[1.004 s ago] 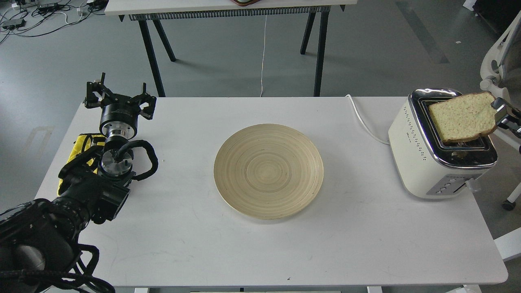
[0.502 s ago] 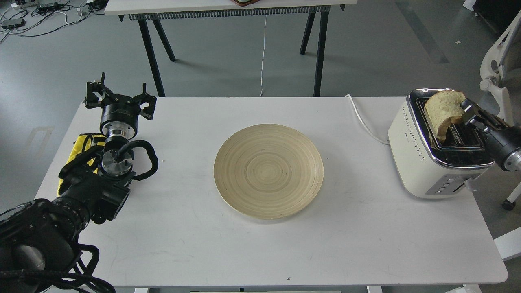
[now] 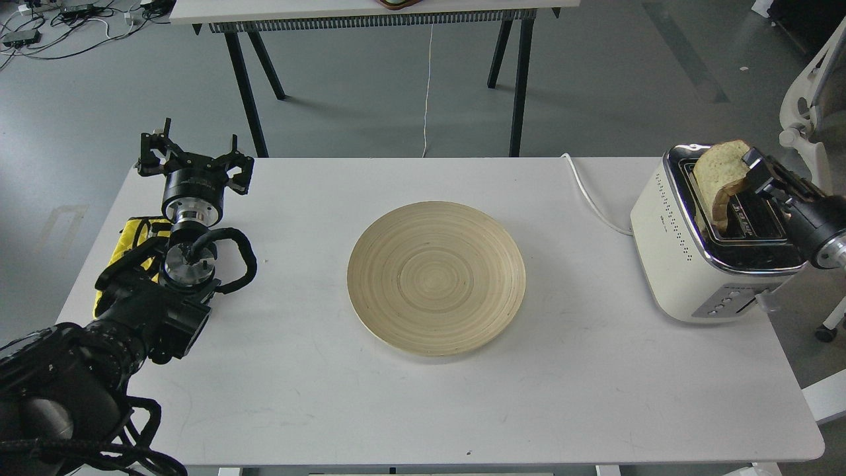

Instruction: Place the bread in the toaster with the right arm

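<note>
My right arm's black two-finger gripper has its jaws clamped on the slice of pale tan bread with a brown crust, which stands on edge, tilted, its lower part sunk in the left-hand black slot of the cream-white boxy toaster with a chrome top; the rounded upper part stands clear above the chrome. The toaster's other slot shows dark, and I cannot tell what it holds. The toaster sits at the right end of the white worktop, its white power cord trailing off the back edge. At the worktop's centre lies a round, pale bamboo plate with ringed grain, with nothing on it. My left arm's black gripper rests over the worktop's left rear corner, jaws apart, gripping nothing, with a crumpled yellow cloth just beside the arm. Beyond lie grey flooring, a black-legged white table, loose cables at far left and a white office chair at right.
</note>
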Controlling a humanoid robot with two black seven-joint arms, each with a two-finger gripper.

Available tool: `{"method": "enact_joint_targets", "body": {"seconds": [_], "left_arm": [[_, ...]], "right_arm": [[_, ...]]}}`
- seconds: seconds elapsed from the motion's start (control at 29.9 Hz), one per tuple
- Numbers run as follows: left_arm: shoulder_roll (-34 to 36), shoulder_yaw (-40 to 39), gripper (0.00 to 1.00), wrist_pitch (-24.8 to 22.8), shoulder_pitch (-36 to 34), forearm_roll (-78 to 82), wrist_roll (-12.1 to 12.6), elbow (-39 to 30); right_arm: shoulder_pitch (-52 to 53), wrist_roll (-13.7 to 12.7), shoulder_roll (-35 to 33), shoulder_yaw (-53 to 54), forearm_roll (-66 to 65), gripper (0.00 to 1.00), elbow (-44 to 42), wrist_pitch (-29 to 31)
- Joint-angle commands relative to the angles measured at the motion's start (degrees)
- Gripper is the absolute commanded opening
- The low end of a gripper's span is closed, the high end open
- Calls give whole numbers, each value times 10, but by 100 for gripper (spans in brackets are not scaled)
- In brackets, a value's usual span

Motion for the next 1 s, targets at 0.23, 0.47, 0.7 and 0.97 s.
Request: {"method": "enact_joint_targets", "body": {"seconds": [0.23,0.47,0.7,0.97], "left_arm": [[0,0,100,0,0,0,0,0],[0,0,100,0,1,-1,0,0],[0,0,100,0,0,0,0,-1],[1,0,100,0,0,0,0,0]], "right_arm": [[5,-1,0,31,0,75,2,4],[15,-2,-2,58,0,97,4,29],[29,-23,-5,152,40,97,45,88],[26,-39,44,309,302,97,107,214]]}}
